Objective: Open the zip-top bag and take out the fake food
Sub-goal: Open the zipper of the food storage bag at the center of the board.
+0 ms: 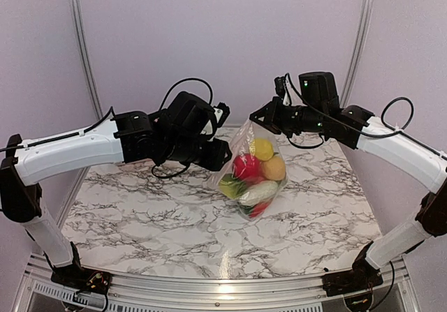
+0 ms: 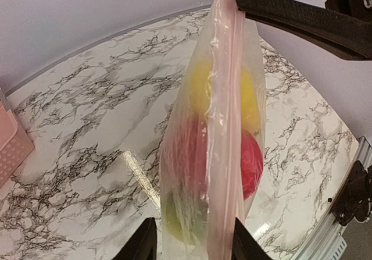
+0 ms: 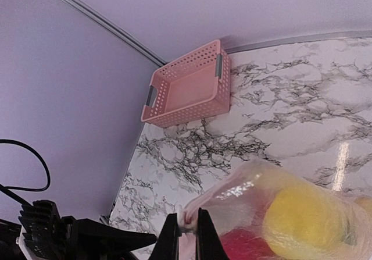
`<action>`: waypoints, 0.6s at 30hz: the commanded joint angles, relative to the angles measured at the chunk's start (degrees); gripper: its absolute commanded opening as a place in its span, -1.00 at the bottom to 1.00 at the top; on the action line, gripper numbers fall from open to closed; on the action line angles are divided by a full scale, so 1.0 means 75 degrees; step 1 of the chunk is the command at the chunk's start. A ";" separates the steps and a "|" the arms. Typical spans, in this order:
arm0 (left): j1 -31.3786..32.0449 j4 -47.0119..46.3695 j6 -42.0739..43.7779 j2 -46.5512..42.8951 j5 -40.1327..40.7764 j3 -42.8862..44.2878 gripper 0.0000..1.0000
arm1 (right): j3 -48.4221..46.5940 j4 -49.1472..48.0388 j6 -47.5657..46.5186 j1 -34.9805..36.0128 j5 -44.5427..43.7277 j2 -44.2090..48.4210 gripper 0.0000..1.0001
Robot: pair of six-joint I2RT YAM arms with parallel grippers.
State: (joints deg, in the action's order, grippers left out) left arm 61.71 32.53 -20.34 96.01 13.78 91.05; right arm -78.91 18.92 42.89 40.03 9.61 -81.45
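At table (image 1: 140, 214) centre — zip-top bag (image 1: 253, 179) upright

Clear crinkly zip-top bag (image 1: 243, 142) hangs upright, holding red, yellow, green fake food (image 1: 246, 166).

pink basket (image 2: 10, 146) cut off at the left edge; zip-top bag (image 2: 215, 155) bottom cropped below.

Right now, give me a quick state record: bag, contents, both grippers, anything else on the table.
bag: zip-top bag hangs from one top corner over the marble table
contents: fake food all inside; yellow, red, orange, green and cream pieces show
right gripper: shut on the bag's top corner
left gripper: open, one finger on each side of the bag lower down, not clamped
other: pink basket at the table's edge against the wall, apart from the bag
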 commanded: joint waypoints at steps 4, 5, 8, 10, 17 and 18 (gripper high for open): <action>-0.0002 0.0029 0.0051 0.0214 0.0367 0.0322 -0.41 | -0.0111 -0.0381 -0.0010 0.0204 -0.0070 -0.0073 -1.00; -0.0008 0.0011 0.0052 0.0244 0.0385 0.0337 -0.45 | -0.0124 -0.0368 -0.0021 0.0235 -0.0092 -0.0091 -1.00; -0.0013 0.0000 0.0022 0.0372 0.0499 0.0430 -0.62 | -0.0185 -0.0334 -0.0064 0.0361 -0.0174 -0.0132 -1.00; -0.0010 -0.0051 -0.0003 0.0394 0.0536 0.0449 -0.80 | -0.0211 -0.0292 -0.0088 0.0428 -0.0255 -0.0153 -1.00; -0.0014 -0.0492 -0.0332 0.0058 0.0205 0.0190 -1.00 | -0.0375 -0.0002 -0.0424 0.0751 -0.0750 -0.0110 -0.58; -0.0014 -0.0593 -0.0424 -0.0015 0.0116 0.0119 -1.00 | -0.0376 0.0060 -0.0477 0.0816 -0.0848 -0.0068 -0.45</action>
State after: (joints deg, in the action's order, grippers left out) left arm 61.71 31.86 -21.30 98.37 16.32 92.82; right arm -78.94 18.55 41.89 43.64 6.28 -82.24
